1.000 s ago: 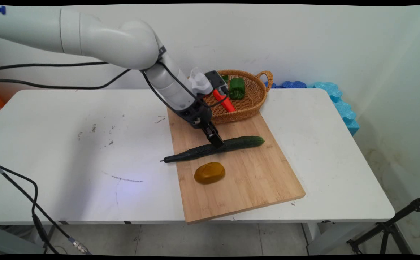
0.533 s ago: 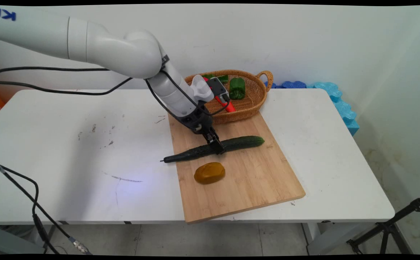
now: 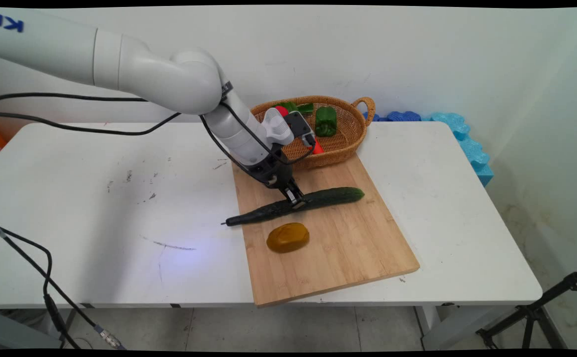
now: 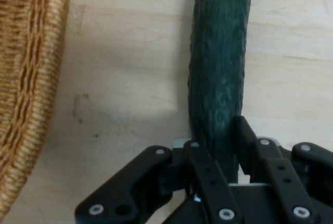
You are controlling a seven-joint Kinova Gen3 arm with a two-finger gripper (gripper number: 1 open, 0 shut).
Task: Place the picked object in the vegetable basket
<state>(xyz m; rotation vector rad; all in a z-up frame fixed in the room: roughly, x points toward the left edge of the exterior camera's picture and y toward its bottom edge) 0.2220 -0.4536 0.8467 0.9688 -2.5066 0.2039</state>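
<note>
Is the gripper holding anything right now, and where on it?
Yes: the gripper is shut on the cucumber near its middle, fingers on either side.

Potato (image 3: 288, 237), basket (image 3: 356, 135), board (image 3: 348, 248), cucumber (image 3: 328, 197)

The white arm (image 3: 169, 84) reaches in from the upper left, bends at a rounded elbow and slopes down and to the right, its wrist (image 3: 248, 139) tilted steeply toward the cucumber (image 3: 295, 204). Black cables (image 3: 70, 116) trail off the arm to the left and loop round the wrist. The black gripper (image 3: 294, 198) sits right on the cucumber, near its middle. In the hand view the gripper (image 4: 221, 148) has its two fingers (image 4: 200, 156) pressed against either side of the cucumber (image 4: 218, 63), with the black linkage spread out at the bottom edge below them.
</note>
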